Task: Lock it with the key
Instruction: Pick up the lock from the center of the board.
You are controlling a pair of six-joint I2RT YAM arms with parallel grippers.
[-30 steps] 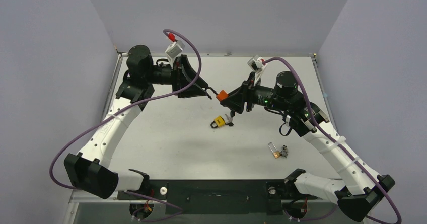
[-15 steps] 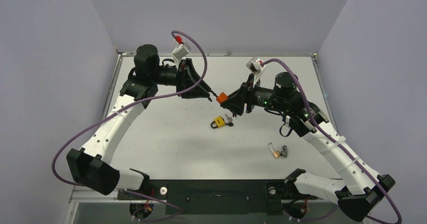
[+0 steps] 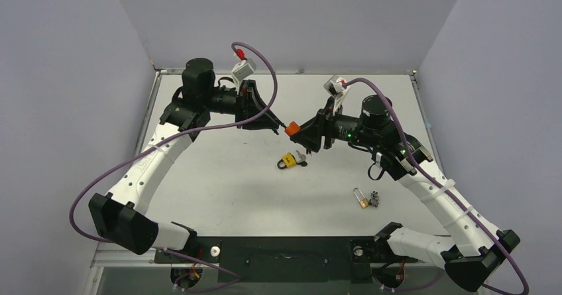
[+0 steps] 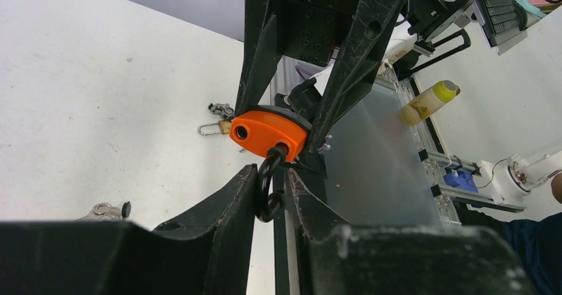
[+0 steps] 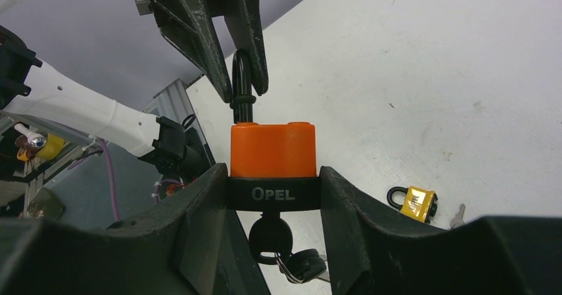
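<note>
An orange padlock point(image 3: 289, 129) hangs in the air between my two arms. My right gripper point(image 3: 298, 132) is shut on its black "OPEL" band. A black-headed key point(image 5: 270, 235) sticks out of the lock's underside, with a second key hanging on its ring. My left gripper point(image 3: 276, 124) is shut on the lock's black shackle point(image 4: 270, 189), which also shows in the right wrist view point(image 5: 242, 76) between the left fingers point(image 5: 199, 36). The orange body shows in the left wrist view point(image 4: 268, 130) too.
A yellow padlock point(image 3: 287, 160) with a key beside it lies on the white table below the grippers; it also shows in the right wrist view point(image 5: 414, 202). A small brass padlock with keys point(image 3: 364, 199) lies at the front right. Table walls stand at the left, back and right.
My left arm's elbow and wrist have shifted to the right and closer to the lock. The orange padlock and the right gripper have stayed almost in place.
</note>
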